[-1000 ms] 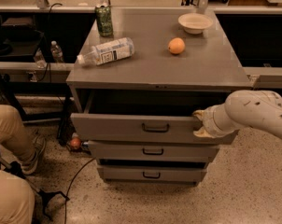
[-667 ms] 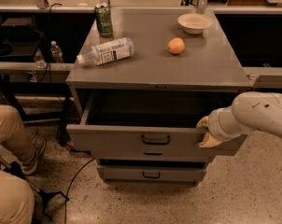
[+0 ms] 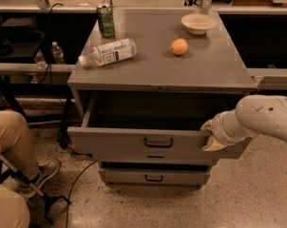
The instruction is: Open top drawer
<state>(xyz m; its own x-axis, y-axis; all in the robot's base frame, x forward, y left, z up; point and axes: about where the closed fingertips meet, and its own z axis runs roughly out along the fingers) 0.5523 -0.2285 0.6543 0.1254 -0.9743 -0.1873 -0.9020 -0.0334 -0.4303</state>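
A grey metal desk [image 3: 157, 72] is seen from above and in front, standing on a speckled floor [image 3: 248, 194]. On its top are placed a green can [image 3: 105, 20] at the back left, a plastic bottle [image 3: 108, 52] lying on its side near it, an orange [image 3: 179, 46] towards the middle right, and a pale bowl [image 3: 198, 23] at the back right. All four are apart from each other. Dark shelving is seen behind and on both sides of the desk, and a black cable [image 3: 74, 189] is lying on the floor at the left.

The top drawer [image 3: 110, 141] is pulled out from the desk, and its black handle [image 3: 158, 142] is seen at the centre of the front panel. The gripper [image 3: 211, 136] is clamped on the right end of this panel, one finger over the upper edge and the other on the front face. The white arm [image 3: 262, 118] is cut off by the right border.

The inside of the tray is in deep shadow, so its contents cannot be made out. The middle drawer [image 3: 155, 156] is mostly covered by the open one; the lowest drawer [image 3: 181, 177] is seen under it. Of a person at the left only the legs, a shoe and a hand holding a stick are shown.

Compared with the earlier frames, the drawer has been drawn further out, and the gripper has moved with it towards the camera. The things on the desk have not been moved.
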